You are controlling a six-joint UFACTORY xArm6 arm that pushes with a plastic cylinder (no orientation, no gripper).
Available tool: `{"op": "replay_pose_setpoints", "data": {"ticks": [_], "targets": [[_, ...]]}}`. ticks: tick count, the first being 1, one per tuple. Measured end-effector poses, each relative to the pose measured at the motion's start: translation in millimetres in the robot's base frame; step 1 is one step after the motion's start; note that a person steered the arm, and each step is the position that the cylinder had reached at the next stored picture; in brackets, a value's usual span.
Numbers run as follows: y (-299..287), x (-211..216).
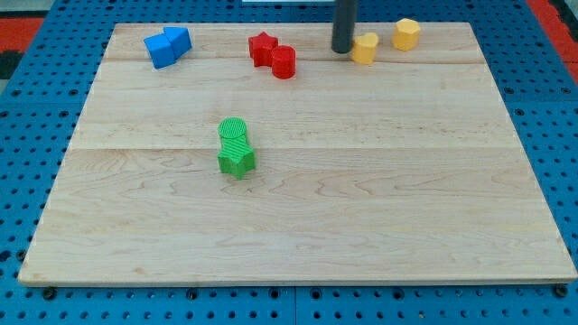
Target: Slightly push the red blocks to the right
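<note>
My tip [342, 50] is resting near the tabletop's [361, 217] top edge, just left of a yellow block [365, 48], right of the touching red star block [263, 48] and red cylinder block [284, 61]. There is no hand here, and my tip is holding nothing. Risk: crossing leftward could nudge the reds the wrong way.

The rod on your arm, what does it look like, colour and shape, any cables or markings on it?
Only the lower part shows: a straight, round, dark grey to black rod, plain and smooth, entering from the view's top edge. My tip is a blunt, flat end, about as wide as the shaft. No cables, labels or markings are visible. There is no claw, and the rest of the arm is out of frame.
</note>
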State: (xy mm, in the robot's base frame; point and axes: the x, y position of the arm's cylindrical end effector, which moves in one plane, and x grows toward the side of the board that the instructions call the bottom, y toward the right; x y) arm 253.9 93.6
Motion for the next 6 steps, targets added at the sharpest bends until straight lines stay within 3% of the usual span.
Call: {"op": "replay_pose_setpoints", "data": {"ticks": [2,3,4,6], "targets": [[38,7],[22,41],[-30,65],[-116,48]]}}
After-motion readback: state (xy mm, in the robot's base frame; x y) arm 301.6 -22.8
